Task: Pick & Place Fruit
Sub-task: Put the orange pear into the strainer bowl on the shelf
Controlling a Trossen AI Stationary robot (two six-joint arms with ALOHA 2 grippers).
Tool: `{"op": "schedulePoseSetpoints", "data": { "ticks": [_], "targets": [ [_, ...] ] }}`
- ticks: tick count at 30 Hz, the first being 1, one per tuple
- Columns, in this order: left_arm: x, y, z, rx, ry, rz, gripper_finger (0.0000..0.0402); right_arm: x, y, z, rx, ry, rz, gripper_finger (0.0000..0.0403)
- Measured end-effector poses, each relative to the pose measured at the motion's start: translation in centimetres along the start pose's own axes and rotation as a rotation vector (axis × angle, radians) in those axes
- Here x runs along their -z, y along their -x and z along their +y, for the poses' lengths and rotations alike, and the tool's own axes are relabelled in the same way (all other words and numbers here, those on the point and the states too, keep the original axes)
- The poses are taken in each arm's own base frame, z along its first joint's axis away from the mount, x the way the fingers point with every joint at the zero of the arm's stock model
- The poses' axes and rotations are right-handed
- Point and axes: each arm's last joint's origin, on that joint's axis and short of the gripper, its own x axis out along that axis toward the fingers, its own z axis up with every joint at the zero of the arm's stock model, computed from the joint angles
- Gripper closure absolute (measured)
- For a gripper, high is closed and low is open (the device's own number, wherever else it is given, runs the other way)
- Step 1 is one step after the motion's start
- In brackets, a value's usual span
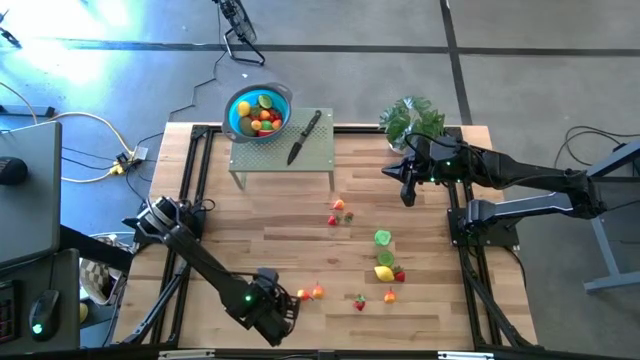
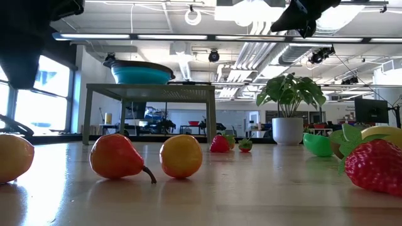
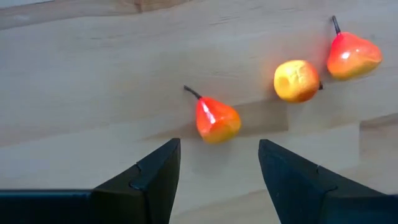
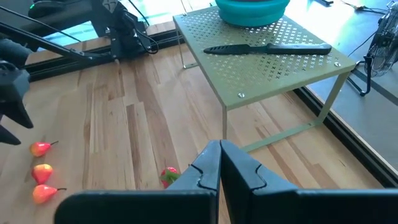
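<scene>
My left jaws [image 3: 217, 180] stand open just above the worktop [image 1: 300, 225] at its near edge, empty, a red-orange pear [image 3: 216, 120] lying between their tips. Beyond it sit two more pears. Farther off, my right jaws [image 4: 219, 163] are closed, empty, near the potted plant [image 1: 412, 118].

Bare wood lies open mid-table [image 1: 260, 225]; perforated stand [image 1: 283, 152] with bowl [image 1: 258, 111] and knife [image 1: 303, 137] blocks the far edge, plant [image 1: 411, 119] the far right corner.
</scene>
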Motion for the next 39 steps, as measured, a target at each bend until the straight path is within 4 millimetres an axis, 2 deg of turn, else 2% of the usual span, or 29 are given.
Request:
{"op": "schedulePoseSetpoints", "data": {
  "ticks": [18, 26, 36, 39],
  "targets": [
    [1.4, -4.4, -0.4, -0.028, 0.052, -0.027, 0.019, 0.0, 0.0, 0.0, 0.0, 0.0, 0.0, 0.04],
    [1.1, -4.4, -0.4, 0.013, 0.067, -0.105, 0.019, 0.0, 0.0, 0.0, 0.0, 0.0, 0.0, 0.04],
    [1.2, -4.5, -0.3, -0.015, 0.067, -0.071, 0.019, 0.0, 0.0, 0.0, 0.0, 0.0, 0.001, 0.04],
    [1.4, -5.1, -0.2, -0.036, 0.065, -0.071, 0.019, 0.0, 0.0, 0.0, 0.0, 0.0, 0.0, 0.04]
  ]
}}
